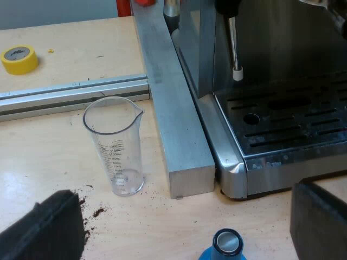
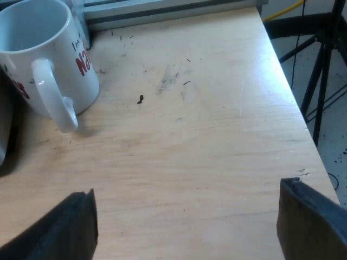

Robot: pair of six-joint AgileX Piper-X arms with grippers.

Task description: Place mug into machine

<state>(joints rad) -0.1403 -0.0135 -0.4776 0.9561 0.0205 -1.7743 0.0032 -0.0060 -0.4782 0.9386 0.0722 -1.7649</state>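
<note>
A white mug (image 2: 46, 59) with red lettering stands upright on the wooden table, its handle turned toward my right gripper (image 2: 187, 225). That gripper is open, well short of the mug, with nothing between its fingers. The espresso machine (image 1: 282, 108) shows its slotted drip tray (image 1: 295, 122) and steam wand (image 1: 234, 49). My left gripper (image 1: 187, 225) is open over the table before the machine's corner, holding nothing. A blue tamper (image 1: 226, 245) stands between its fingers, untouched. A clear measuring glass (image 1: 115, 146) stands upright close by.
A metal rail (image 1: 168, 103) runs along the machine's side, and another rail (image 1: 70, 92) crosses behind the glass. A yellow tape roll (image 1: 19, 58) lies beyond it. Coffee grounds (image 1: 95, 212) are scattered near the glass. The table edge (image 2: 293, 103) drops off beside a black stand (image 2: 317, 65).
</note>
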